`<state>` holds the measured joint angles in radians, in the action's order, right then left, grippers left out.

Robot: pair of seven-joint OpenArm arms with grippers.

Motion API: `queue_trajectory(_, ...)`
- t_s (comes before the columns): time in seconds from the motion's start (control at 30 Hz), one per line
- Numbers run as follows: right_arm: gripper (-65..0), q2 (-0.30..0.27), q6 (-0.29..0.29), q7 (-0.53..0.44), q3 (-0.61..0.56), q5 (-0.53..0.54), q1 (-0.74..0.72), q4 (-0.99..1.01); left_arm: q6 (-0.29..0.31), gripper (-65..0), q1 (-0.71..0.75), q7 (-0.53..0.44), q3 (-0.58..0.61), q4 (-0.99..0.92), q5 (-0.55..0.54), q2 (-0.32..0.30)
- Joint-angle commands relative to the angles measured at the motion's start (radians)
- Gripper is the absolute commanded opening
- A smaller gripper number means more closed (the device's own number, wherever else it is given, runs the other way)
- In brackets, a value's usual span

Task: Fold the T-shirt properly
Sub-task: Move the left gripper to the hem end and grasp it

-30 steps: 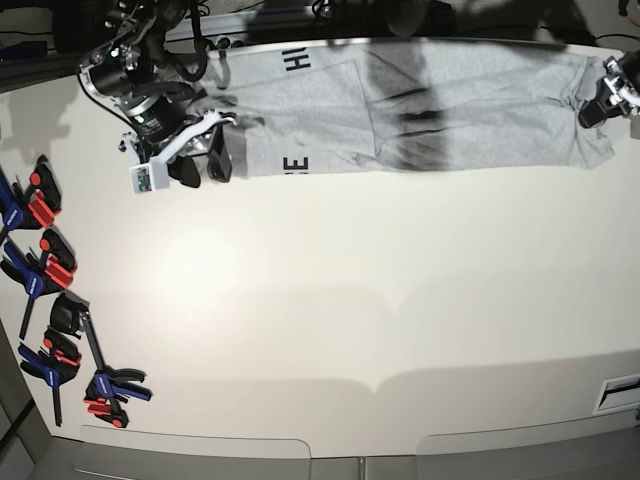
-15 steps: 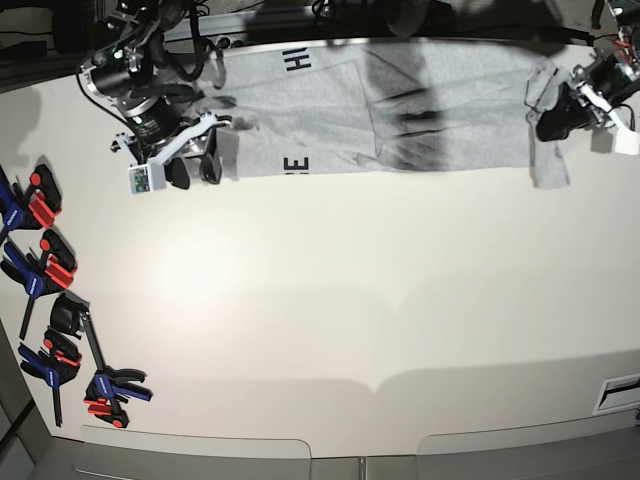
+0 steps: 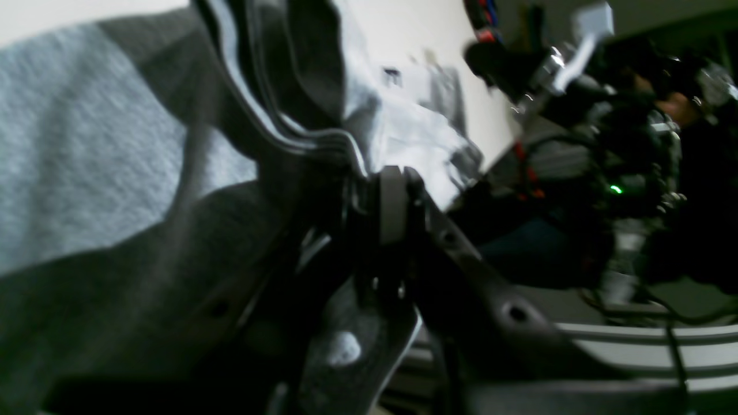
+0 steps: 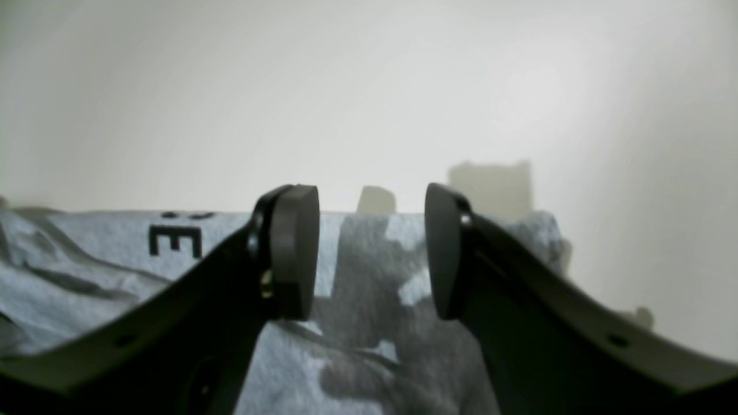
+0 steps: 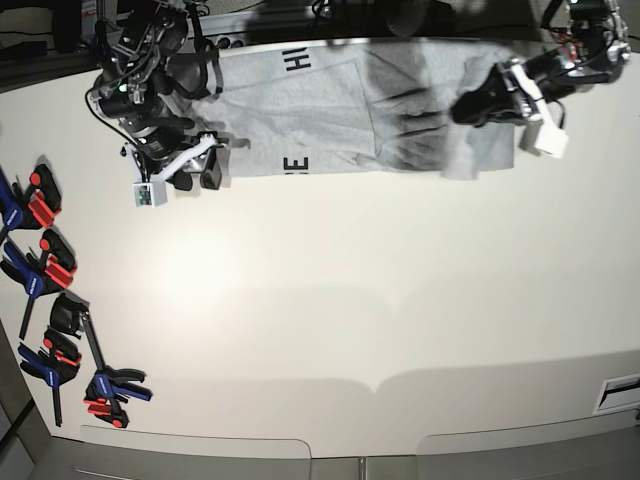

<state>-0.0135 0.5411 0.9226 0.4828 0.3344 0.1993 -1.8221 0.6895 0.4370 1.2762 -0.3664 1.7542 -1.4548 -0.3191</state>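
The grey T-shirt (image 5: 330, 110) lies flat along the table's far edge, with black letters showing near its left end. My left gripper (image 5: 468, 108) is shut on the shirt's right end and holds it lifted and doubled back over the body. In the left wrist view the pads (image 3: 393, 199) pinch bunched grey cloth (image 3: 86, 144). My right gripper (image 5: 195, 178) is open and empty at the shirt's near left corner. In the right wrist view its jaws (image 4: 372, 253) stand apart just above the cloth (image 4: 86, 259), near a black letter E (image 4: 173, 239).
Several blue and red clamps (image 5: 45, 265) lie along the left edge of the white table (image 5: 350, 300), with more (image 5: 95, 385) nearer the front. The shirt sits close to the table's far edge. Cables and dark equipment stand behind it.
My left gripper has moved left along the far edge, dragging the shirt's right end over the body. My right gripper has stayed open by the left corner, shifting only slightly.
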Motion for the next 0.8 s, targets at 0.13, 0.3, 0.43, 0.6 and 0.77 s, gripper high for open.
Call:
queue_trajectory(0.13, -37.0, -0.006, 0.000, -0.022, 0.002, 0.043, -0.014, -0.014, 0.009, -65.0, -0.014, -0.019, 0.104, 0.018, -0.029, 0.030)
queue_trajectory(0.3, -37.0, -0.006, 0.000, -0.017, 0.002, 0.043, -0.014, -0.014, 0.009, -65.0, -0.051, -0.034, 0.188, 0.018, -0.029, 0.042)
queue_trajectory(0.43, -37.0, -0.006, 0.000, -0.017, 0.002, 0.043, -0.014, -0.014, 0.009, -65.0, -0.063, -0.064, 0.232, 0.018, -0.029, 0.043)
queue_trajectory(0.6, -37.0, -0.006, 0.000, -0.018, 0.002, 0.043, -0.014, -0.014, 0.009, -65.0, -0.064, -0.074, 0.244, 0.018, -0.029, 0.062)
queue_trajectory(0.77, -37.0, -0.006, 0.000, -0.017, 0.002, 0.043, -0.014, -0.014, 0.009, -65.0, -0.076, -0.074, 0.244, 0.018, -0.029, 0.061)
